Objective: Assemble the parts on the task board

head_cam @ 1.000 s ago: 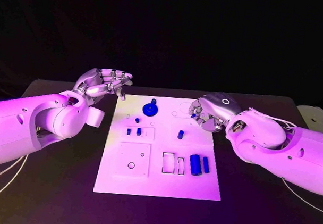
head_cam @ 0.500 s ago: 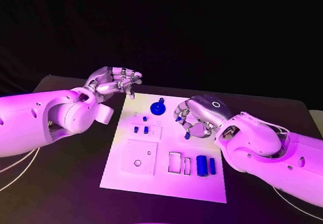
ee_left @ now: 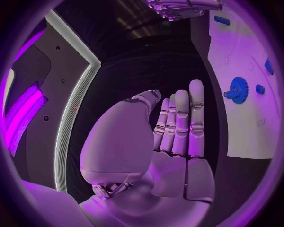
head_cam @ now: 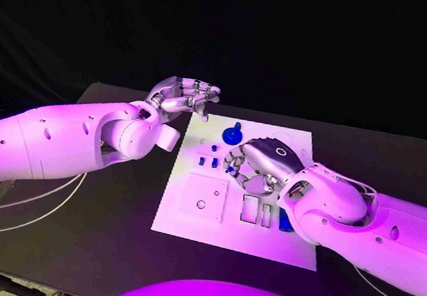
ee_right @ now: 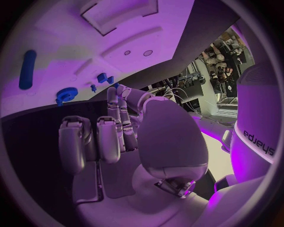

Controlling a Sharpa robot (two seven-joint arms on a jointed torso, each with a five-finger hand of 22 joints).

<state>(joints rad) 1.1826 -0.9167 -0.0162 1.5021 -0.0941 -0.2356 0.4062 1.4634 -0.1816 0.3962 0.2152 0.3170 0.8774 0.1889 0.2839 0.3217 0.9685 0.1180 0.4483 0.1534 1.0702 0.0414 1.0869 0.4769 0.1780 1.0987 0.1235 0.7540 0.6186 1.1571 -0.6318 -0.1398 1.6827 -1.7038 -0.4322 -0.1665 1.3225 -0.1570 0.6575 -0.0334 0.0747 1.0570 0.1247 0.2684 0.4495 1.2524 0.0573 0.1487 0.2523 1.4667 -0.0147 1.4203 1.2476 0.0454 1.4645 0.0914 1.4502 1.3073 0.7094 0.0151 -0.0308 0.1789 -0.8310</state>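
The white task board [head_cam: 192,213] lies in the middle of the black table. A blue gear [head_cam: 232,133] stands at its far end, also seen as the gear [ee_left: 238,90] and the gear [ee_right: 65,95]. Two small blue pegs [head_cam: 208,161] sit left of centre. A blue cylinder [head_cam: 286,223] lies near the right edge, half hidden by my right arm; the cylinder [ee_right: 26,69] is plain in the right wrist view. My right hand [head_cam: 255,167] hovers over the board's middle, fingers loosely bent, holding a small blue peg. My left hand [head_cam: 185,96] hangs off the far left corner, empty.
Shallow rectangular recesses [head_cam: 256,211] and a square plate with a hole [head_cam: 201,198] mark the board's near half. Bare black table [head_cam: 83,234] lies to the left of the board and in front of it.
The camera has shifted. My right hand has moved from the board's right edge inward over its middle. My left hand stays by the far left corner.
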